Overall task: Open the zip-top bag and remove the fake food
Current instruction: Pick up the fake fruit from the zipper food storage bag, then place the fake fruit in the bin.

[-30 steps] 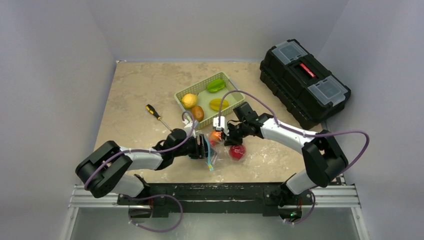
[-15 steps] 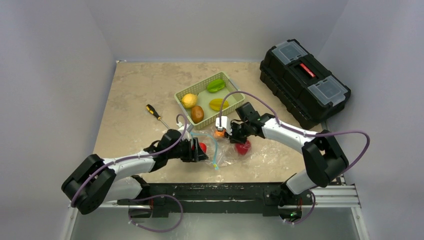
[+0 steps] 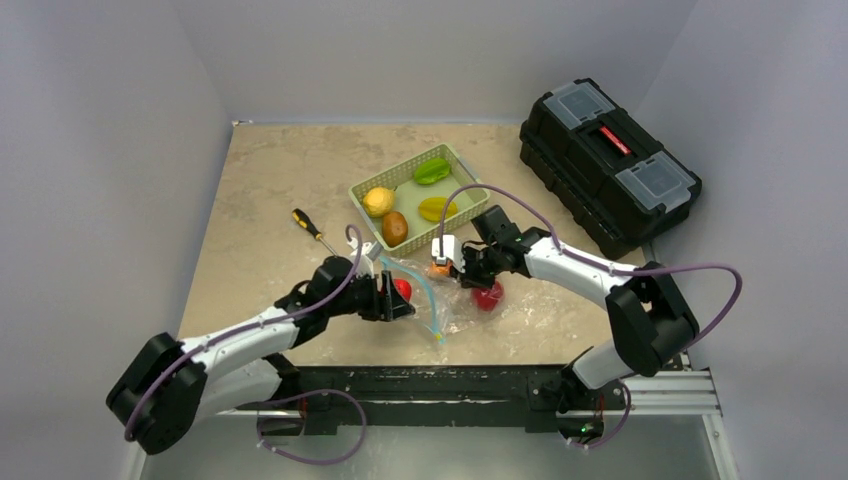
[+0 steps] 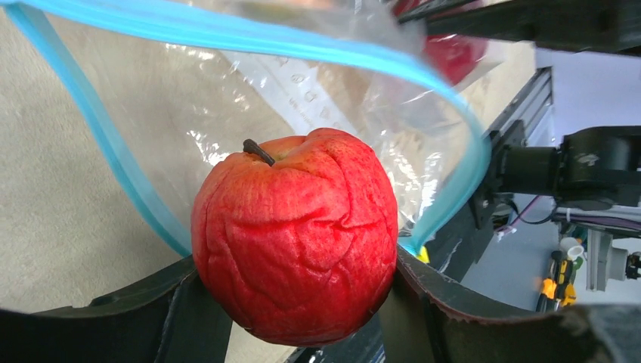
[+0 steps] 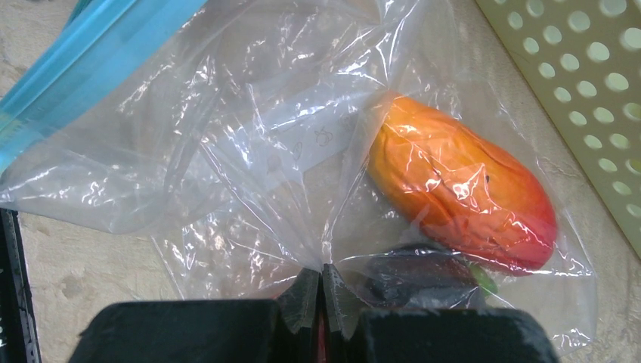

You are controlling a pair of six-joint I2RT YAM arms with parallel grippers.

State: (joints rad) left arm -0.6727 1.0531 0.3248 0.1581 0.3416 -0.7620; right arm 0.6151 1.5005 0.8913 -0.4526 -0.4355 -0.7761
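Near the front edge of the table [image 3: 260,180], between the two arms, the zip-top bag [image 5: 249,151] lies with its blue-zippered mouth gaping toward the left gripper [image 3: 397,296], which clamps a red apple [image 4: 295,234] just outside that mouth. Opposite, the right gripper [image 5: 321,291] is pressed together on a fold of the clear plastic; an orange-red fruit [image 5: 453,189] and a red fruit [image 3: 488,295] sit inside the bag.

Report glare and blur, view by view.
Top view: even light, sharp, little glare. Left wrist: apple crisp, zipper close to the lens soft. Right wrist: white glints across the bag, orange fruit inside clear to see.
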